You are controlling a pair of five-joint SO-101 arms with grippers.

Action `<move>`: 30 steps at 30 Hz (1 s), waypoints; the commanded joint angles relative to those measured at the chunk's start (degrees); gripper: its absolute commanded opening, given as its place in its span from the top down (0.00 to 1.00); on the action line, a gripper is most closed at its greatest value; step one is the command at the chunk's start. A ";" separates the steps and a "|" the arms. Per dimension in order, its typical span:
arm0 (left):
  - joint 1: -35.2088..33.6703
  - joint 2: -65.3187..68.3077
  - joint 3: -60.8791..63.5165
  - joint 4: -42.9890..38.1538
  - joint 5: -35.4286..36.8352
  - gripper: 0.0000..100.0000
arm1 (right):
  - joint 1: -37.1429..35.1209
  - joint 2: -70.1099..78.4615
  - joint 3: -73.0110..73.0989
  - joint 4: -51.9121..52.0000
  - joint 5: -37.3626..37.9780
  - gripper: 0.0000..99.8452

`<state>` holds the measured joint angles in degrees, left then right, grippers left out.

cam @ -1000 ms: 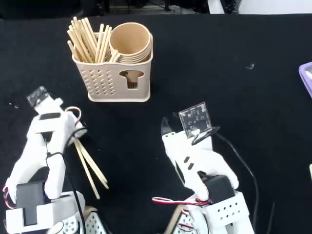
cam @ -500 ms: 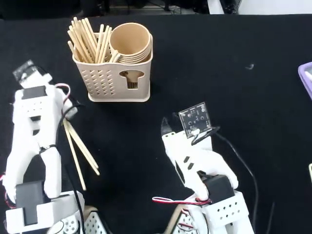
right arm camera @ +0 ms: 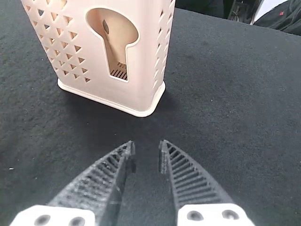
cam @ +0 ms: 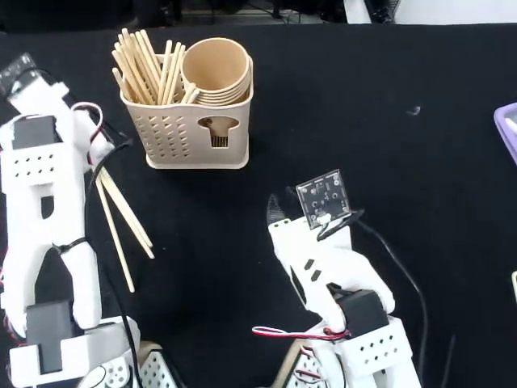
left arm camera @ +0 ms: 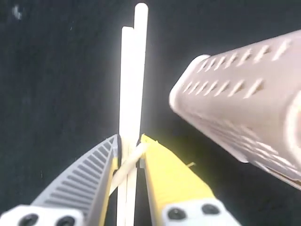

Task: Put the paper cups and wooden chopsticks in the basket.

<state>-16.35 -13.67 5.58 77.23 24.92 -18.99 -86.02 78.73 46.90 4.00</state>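
Note:
The beige perforated basket [cam: 194,137] stands at the back left of the black table, with stacked paper cups [cam: 215,69] and several wooden chopsticks [cam: 144,66] inside. My left gripper [cam: 100,166] hangs just left of the basket, shut on a few wooden chopsticks [cam: 121,220] that slant toward the table's front. In the left wrist view those chopsticks [left arm camera: 131,70] stick out past the gripper [left arm camera: 129,151], with the basket wall [left arm camera: 244,108] close beside them. My right gripper [cam: 279,212] is open and holds nothing, low in front of the basket [right arm camera: 108,47], as the right wrist view [right arm camera: 146,153] confirms.
A purple object [cam: 507,129] pokes in at the right edge of the table. A tiny speck [cam: 414,110] lies on the cloth right of the basket. Both arm bases stand at the front edge.
My left arm has carried the chopsticks toward the back of the table, up beside the basket's left wall. The right arm has not moved.

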 commanded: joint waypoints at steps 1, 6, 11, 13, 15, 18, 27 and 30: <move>-0.48 -1.14 -8.40 -0.18 -4.57 0.97 | 0.97 -1.10 -0.48 -1.14 -0.09 0.90; -0.22 -1.14 -13.49 -1.58 -8.97 0.97 | 0.97 -1.10 -0.48 -1.23 -0.09 0.90; -0.13 -2.02 -13.41 -8.88 -10.81 0.97 | 0.97 -1.10 -0.48 -1.14 -0.09 0.90; -0.13 -3.96 -12.79 -11.52 -10.81 0.97 | 0.97 -1.10 -0.40 -1.14 -0.09 0.90; 0.04 -6.42 -10.59 -15.21 -10.81 0.97 | 0.97 -1.10 -0.40 -1.23 -0.09 0.90; 0.04 -11.60 -5.14 -22.95 -10.90 0.97 | 0.97 -1.10 -0.40 -1.23 -0.09 0.90; 2.51 -27.16 11.38 -54.15 -10.73 0.97 | 0.97 -1.10 0.13 -1.49 -0.09 0.90; 4.79 -29.01 12.26 -58.37 -10.81 0.97 | 0.97 -1.10 0.13 -1.49 -0.09 0.90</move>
<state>-14.95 -38.55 17.89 26.33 14.46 -18.99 -86.11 79.25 46.90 4.00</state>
